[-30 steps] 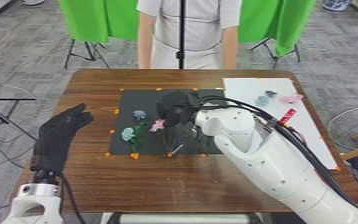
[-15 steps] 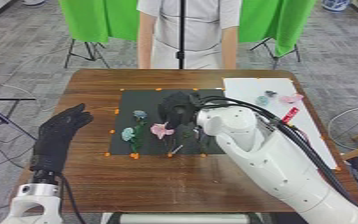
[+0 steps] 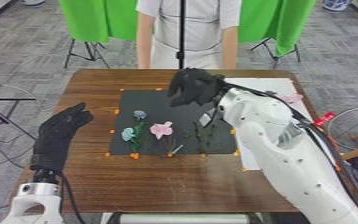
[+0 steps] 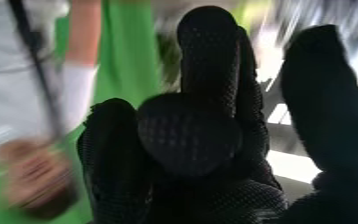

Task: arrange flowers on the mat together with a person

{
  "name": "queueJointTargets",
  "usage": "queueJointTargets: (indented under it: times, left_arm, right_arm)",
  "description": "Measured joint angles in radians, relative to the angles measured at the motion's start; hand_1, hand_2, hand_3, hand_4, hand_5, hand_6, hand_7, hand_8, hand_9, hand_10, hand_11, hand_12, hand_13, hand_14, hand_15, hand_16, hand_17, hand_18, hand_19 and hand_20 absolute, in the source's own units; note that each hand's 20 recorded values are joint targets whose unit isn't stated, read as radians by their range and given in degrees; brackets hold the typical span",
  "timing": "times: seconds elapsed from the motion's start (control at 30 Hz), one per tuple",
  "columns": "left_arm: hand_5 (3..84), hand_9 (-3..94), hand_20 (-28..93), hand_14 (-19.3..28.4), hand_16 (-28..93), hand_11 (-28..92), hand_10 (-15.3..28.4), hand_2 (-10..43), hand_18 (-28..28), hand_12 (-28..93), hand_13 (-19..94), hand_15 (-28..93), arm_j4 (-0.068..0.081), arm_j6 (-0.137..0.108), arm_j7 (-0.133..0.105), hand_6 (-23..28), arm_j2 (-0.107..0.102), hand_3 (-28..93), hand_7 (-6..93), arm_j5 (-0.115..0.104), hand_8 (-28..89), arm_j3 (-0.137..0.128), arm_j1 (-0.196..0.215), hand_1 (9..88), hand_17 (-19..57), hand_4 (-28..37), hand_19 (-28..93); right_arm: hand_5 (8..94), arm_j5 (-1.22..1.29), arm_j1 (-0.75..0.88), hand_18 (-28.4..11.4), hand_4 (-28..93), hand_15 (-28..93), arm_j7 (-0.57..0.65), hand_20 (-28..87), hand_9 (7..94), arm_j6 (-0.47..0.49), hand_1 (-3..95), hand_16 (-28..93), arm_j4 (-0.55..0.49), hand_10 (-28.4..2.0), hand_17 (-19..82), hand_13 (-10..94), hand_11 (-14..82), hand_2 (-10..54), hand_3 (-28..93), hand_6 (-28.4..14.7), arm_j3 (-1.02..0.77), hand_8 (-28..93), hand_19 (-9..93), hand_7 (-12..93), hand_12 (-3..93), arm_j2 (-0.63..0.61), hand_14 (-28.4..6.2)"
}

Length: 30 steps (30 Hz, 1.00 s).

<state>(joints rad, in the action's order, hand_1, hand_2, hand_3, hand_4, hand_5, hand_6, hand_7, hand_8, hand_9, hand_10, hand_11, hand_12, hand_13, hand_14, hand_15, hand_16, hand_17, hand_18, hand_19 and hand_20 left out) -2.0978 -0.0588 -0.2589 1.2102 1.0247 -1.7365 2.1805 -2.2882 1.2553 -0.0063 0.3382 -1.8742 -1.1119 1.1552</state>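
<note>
Brown wood is spreading under everything as the table [image 3: 158, 182], and my biggest worry is the white right arm [image 3: 304, 170] reaching across it: it's hiding part of the white sheet [image 3: 264, 82], so I'm judging clearances there half blind. A low elbow or trailing cable could be brushing the pink bloom [image 3: 293, 98] on that sheet before I notice.

The dark mat [image 3: 171, 116] is lying near the middle, its far edge beneath or just beside my right hand [image 3: 195, 89]. That hand's fingers are extending loosely, grasping nothing. If I'm bringing them down too steeply, they could be bunching the mat. My left hand [image 3: 62, 129] is waiting beside it, fingers straight and empty; swinging it inward could be sweeping the nearest flowers askew.

On the mat, the pink flower [image 3: 160, 130] is lying right of the pale blue flower [image 3: 128, 134], with the small grey-blue flower [image 3: 140, 114] farther up. They're sitting close, so a careless placement could be tangling the thin green stems [image 3: 202, 134] to their right.
</note>
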Motion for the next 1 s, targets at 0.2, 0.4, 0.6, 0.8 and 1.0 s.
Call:
queueJointTargets:
  times: [0.2, 0.4, 0.6, 0.8, 1.0]
  left_arm:
    - [50.8, 47.7, 23, 17.2, 5, 19, 12.6, -2.5, 13.4, 14, 37, 19, 0.000, 0.001, -0.002, 1.0, -0.002, 65, 15.9, 0.001, -7, 0.008, 0.000, 31.9, 6.4, -14.6, 10]
    - [50.9, 47.9, 23, 17.1, 5, 19, 12.7, -2.4, 13.4, 14, 37, 19, -0.002, 0.006, -0.003, 1.0, -0.002, 65, 16.0, 0.013, -7, 0.011, 0.003, 31.9, 6.4, -14.7, 10]
    - [50.9, 47.9, 23, 17.1, 5, 19, 12.6, -2.3, 13.3, 14, 37, 19, -0.002, 0.006, -0.009, 1.0, -0.003, 65, 16.0, 0.014, -7, 0.019, 0.009, 31.8, 6.4, -14.7, 10]
    - [50.9, 47.8, 23, 17.2, 5, 19, 12.6, -2.1, 13.3, 14, 37, 19, -0.004, 0.012, -0.010, 1.0, 0.002, 65, 16.0, 0.021, -7, 0.020, 0.013, 31.7, 6.4, -14.9, 10]
    - [50.9, 47.7, 23, 17.2, 5, 19, 12.6, -1.9, 13.3, 14, 37, 19, -0.006, 0.025, -0.003, 1.0, 0.024, 65, 15.9, 0.035, -7, 0.019, 0.017, 31.7, 6.4, -14.9, 10]
  right_arm:
    - [65.2, 0.281, 0.209, -17.7, -16, 28, 0.101, 33, 75.5, -0.224, 22.6, 23, -0.196, -16.5, 38, 68, 14.7, 2.4, 68, -1.6, -0.309, -9, 64, 11, 17.4, 0.090, -14.8]
    - [48.0, 0.555, 0.439, -15.5, -17, 11, -0.080, 32, 50.2, -0.117, 14.3, 18, -0.215, -16.1, 22, 40, 5.8, 2.2, 76, -1.3, -0.589, -8, 16, 8, 12.5, 0.220, -15.3]
    - [41.1, 0.859, 0.724, -13.4, -18, 9, -0.161, 28, 43.9, -0.200, 10.0, 13, -0.208, -15.3, 21, 33, 4.7, 1.3, 80, -0.2, -0.621, -8, 5, 8, 10.7, 0.261, -12.7]
    - [39.1, 1.108, 0.916, -12.2, -19, 9, -0.284, 27, 42.6, -0.217, 8.1, 11, -0.212, -14.7, 20, 32, 4.5, 1.4, 81, 0.3, -0.614, -9, 2, 8, 10.3, 0.310, -11.3]
    - [40.1, 1.120, 0.951, -11.9, -19, 10, -0.306, 28, 43.1, -0.217, 7.9, 10, -0.225, -14.7, 21, 32, 4.7, 1.7, 82, 0.0, -0.633, -9, 2, 9, 10.3, 0.322, -11.3]
